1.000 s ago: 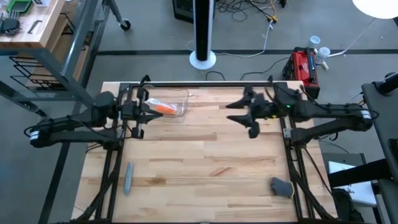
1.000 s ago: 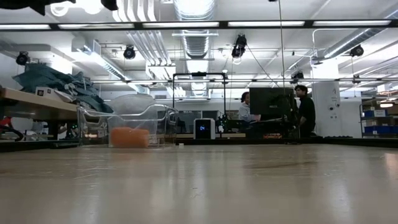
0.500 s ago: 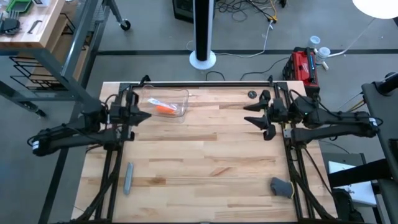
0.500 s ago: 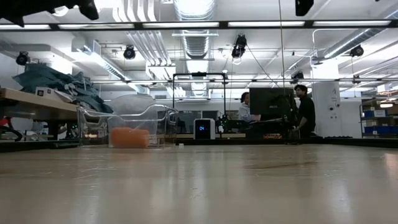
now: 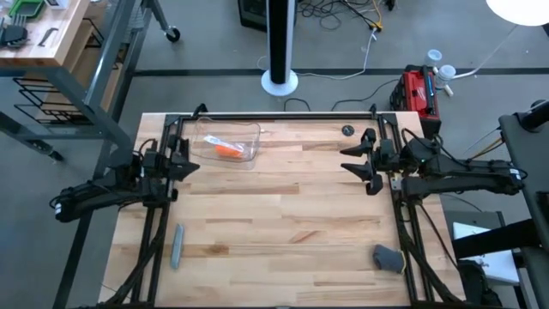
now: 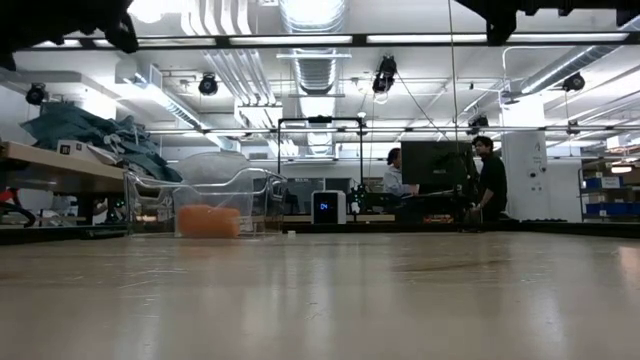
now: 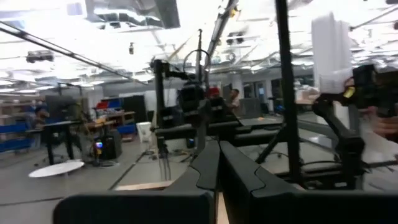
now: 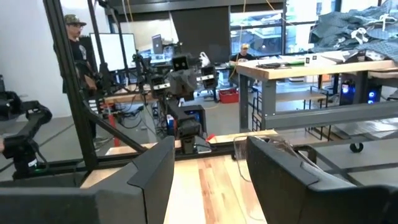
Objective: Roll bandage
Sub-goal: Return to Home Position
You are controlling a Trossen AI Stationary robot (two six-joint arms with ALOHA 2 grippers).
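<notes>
The bandage (image 5: 227, 150) is a small orange roll. It lies on the floor of a clear plastic container (image 5: 249, 133) at the table's far left, and it also shows in the low view as the orange bandage (image 6: 208, 220). My left gripper (image 5: 190, 165) hovers to the left of the container, clear of it, with its fingers shut together (image 7: 218, 163) on nothing. My right gripper (image 5: 346, 160) hovers near the table's right edge. It is open (image 8: 210, 155) and holds nothing.
A grey bar (image 5: 177, 245) lies near the table's front left. A dark grey lump (image 5: 388, 257) sits at the front right, and a small dark disc (image 5: 346, 130) lies at the far right. The wooden tabletop (image 5: 274, 215) between the arms is bare. People stand in the room behind.
My left gripper has drawn back from the container's near-left edge toward the table's left edge. My right gripper has drawn back from the middle toward the right edge. The bandage and the container have stayed where they were.
</notes>
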